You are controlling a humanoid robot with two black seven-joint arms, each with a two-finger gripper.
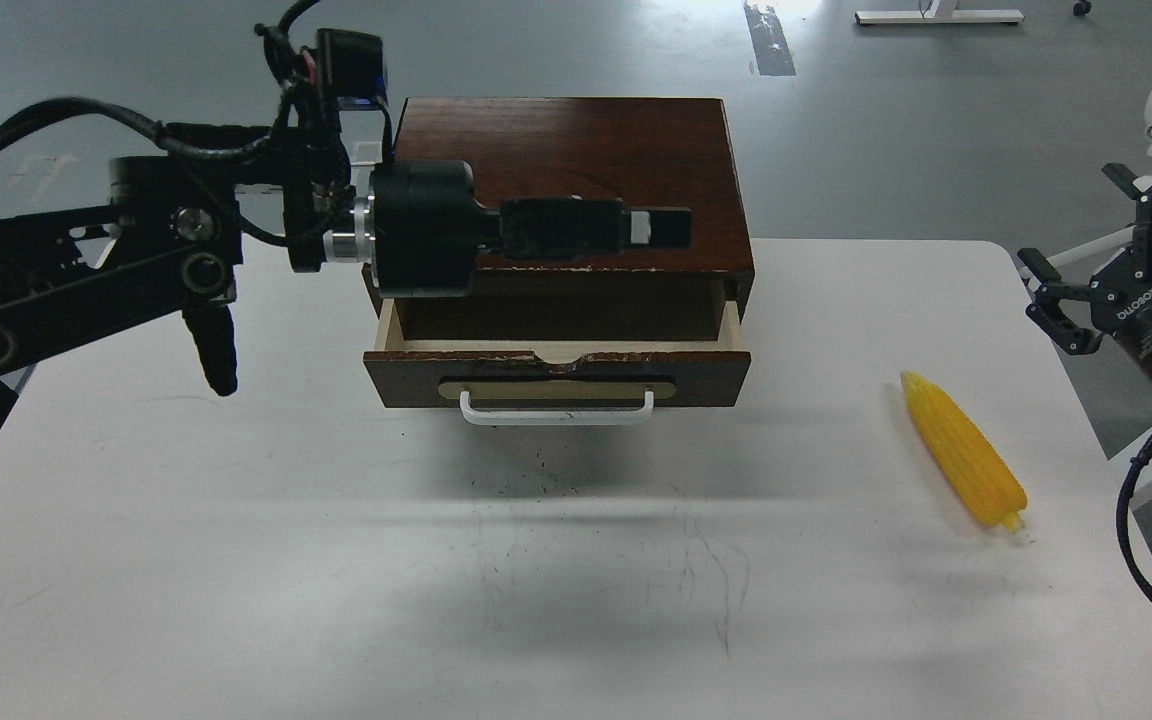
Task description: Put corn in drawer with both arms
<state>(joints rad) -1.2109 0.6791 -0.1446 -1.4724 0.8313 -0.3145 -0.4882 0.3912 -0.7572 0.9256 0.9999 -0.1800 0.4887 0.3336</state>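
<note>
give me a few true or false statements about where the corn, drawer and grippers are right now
1. The drawer is pulled partly open. True.
2. The corn lies inside the drawer. False: it lies on the table, to the right of the drawer.
3. The right gripper holds the corn. False: it is open and empty, above and to the right of the corn.
4. The left gripper reaches over the top of the box. True.
5. The drawer has a white handle on its front. True.
6. The corn's pointed end faces the near table edge. False: the point faces away, toward the far side.
</note>
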